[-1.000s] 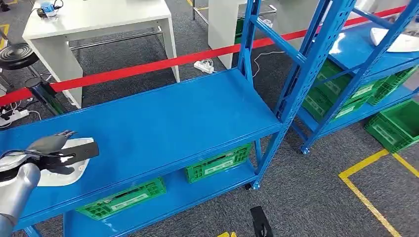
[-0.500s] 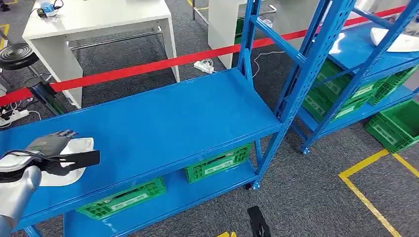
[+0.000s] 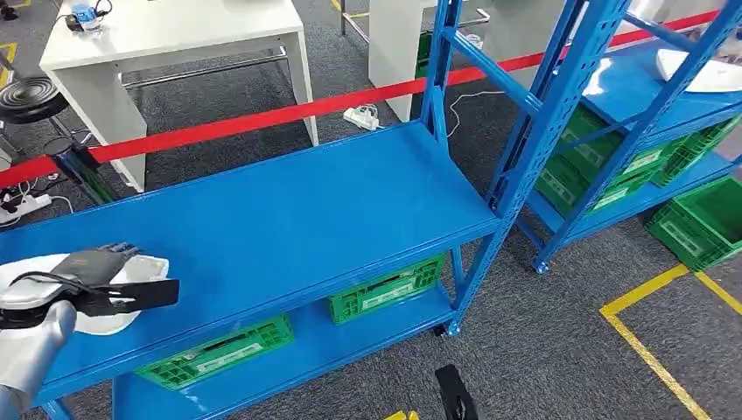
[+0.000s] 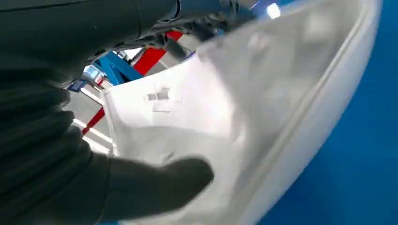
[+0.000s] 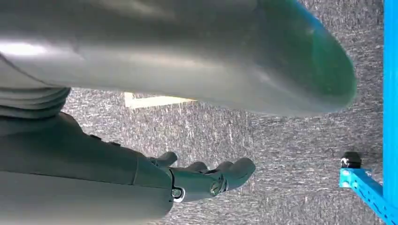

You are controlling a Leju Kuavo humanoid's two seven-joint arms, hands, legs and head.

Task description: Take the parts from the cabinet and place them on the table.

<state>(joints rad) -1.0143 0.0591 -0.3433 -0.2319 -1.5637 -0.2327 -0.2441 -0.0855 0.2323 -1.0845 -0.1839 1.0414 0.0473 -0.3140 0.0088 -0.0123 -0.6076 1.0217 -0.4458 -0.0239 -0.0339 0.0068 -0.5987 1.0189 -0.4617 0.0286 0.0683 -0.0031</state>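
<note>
A white moulded part (image 3: pixel 103 322) lies at the left end of the blue cabinet shelf (image 3: pixel 289 219). My left hand (image 3: pixel 92 262) lies over it and grips it. In the left wrist view the thumb (image 4: pixel 159 183) presses on the white part (image 4: pixel 263 108) while the dark fingers reach over its far rim. My right hand (image 5: pixel 206 176) hangs beside my body over the grey carpet, fingers loosely extended and holding nothing. A second white part (image 3: pixel 700 74) sits on the neighbouring rack at the upper right.
Green crates (image 3: pixel 385 289) stand on the lower shelf. Blue uprights (image 3: pixel 542 114) rise at the shelf's right end. A red barrier tape (image 3: pixel 262 114) runs behind the cabinet, with a white table (image 3: pixel 175 35) and a black stool (image 3: pixel 31 96) beyond it.
My left hand has sunk lower onto the white part and drawn slightly towards the shelf's front edge, and the part has shifted with it. The camera has not moved.
</note>
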